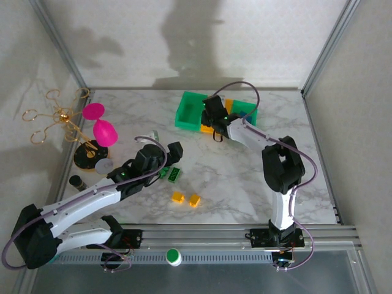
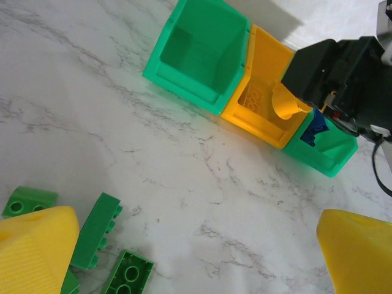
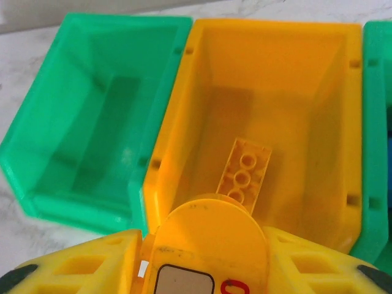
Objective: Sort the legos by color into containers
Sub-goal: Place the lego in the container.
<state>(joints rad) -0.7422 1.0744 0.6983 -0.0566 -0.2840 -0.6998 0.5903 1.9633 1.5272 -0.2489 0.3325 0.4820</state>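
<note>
No whole word or number legible, part of a red character (image 3: 230, 286) cut off by the frame edge, beside a dark-outlined grey label patch (image 3: 184, 283) on the rounded yellow-orange lego (image 3: 211, 236), a brick with round tubes on the floor of the yellow-orange container (image 2: 272, 58), no legible text on it

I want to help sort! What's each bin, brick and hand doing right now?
Left green bin: empty.
Yellow bin: one yellow brick inside.
Right green bin: blue brick inside.
Green bricks: loose on table.
Two yellow bricks: loose on table.
Left hand: open.
Right hand: over yellow bin, grip unclear.
</note>
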